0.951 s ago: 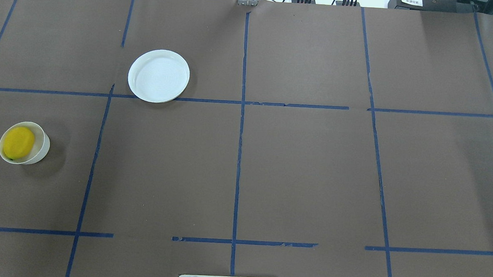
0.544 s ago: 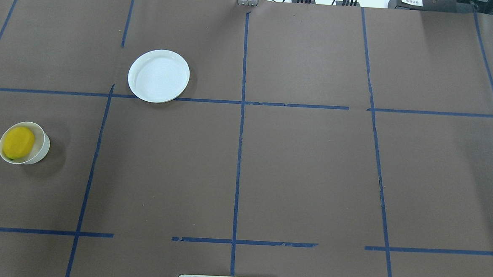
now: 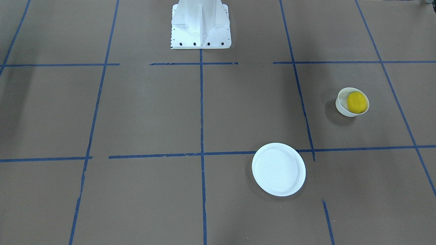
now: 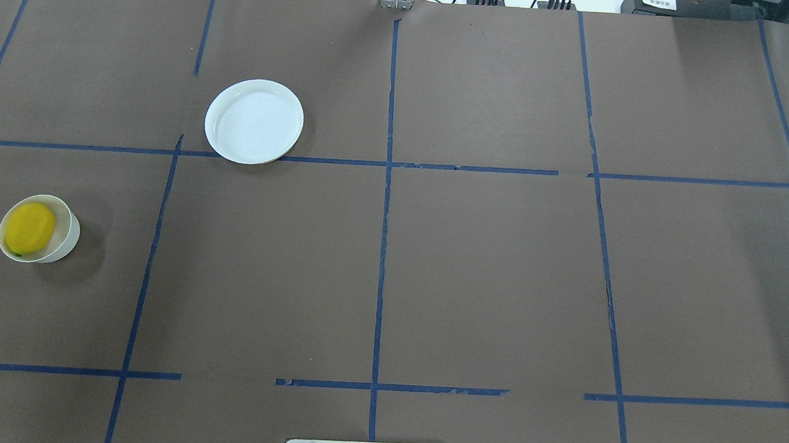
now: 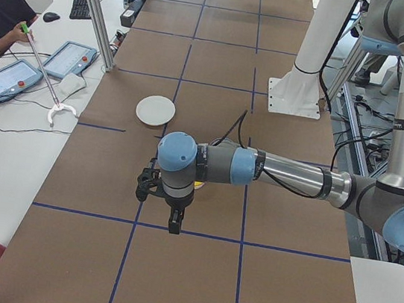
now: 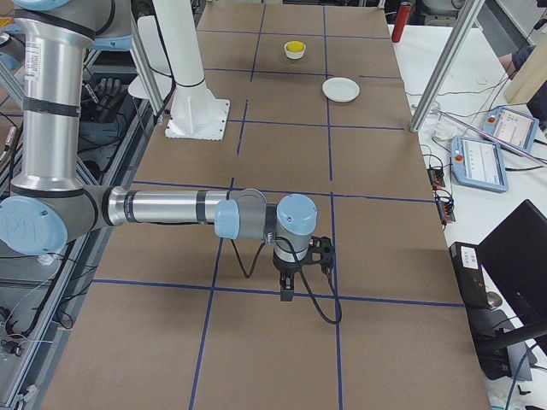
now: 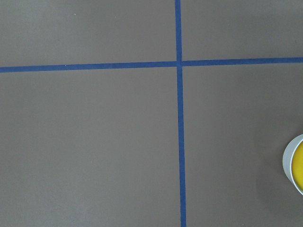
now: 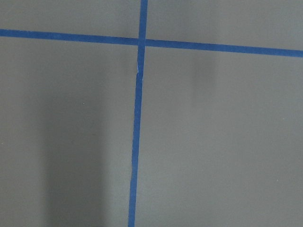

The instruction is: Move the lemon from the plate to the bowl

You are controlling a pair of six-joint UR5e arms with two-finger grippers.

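Left wrist view's edge chops off the bowl (image 7: 287, 163) and lemon (image 7: 298, 168); left gripper (image 5: 175, 221) and right gripper (image 6: 286, 289) both open.

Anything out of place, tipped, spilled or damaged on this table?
Nothing stands out. The lemon sits inside the bowl; the plate lies flat and bare, apart from it. Only the blue tape has gaps and frayed spots.

No legible text or labels

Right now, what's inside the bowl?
The lemon lies inside the bowl, filling most of its opening. The bowl's floor is covered by the lemon, so whether anything else lies beneath it cannot be seen.
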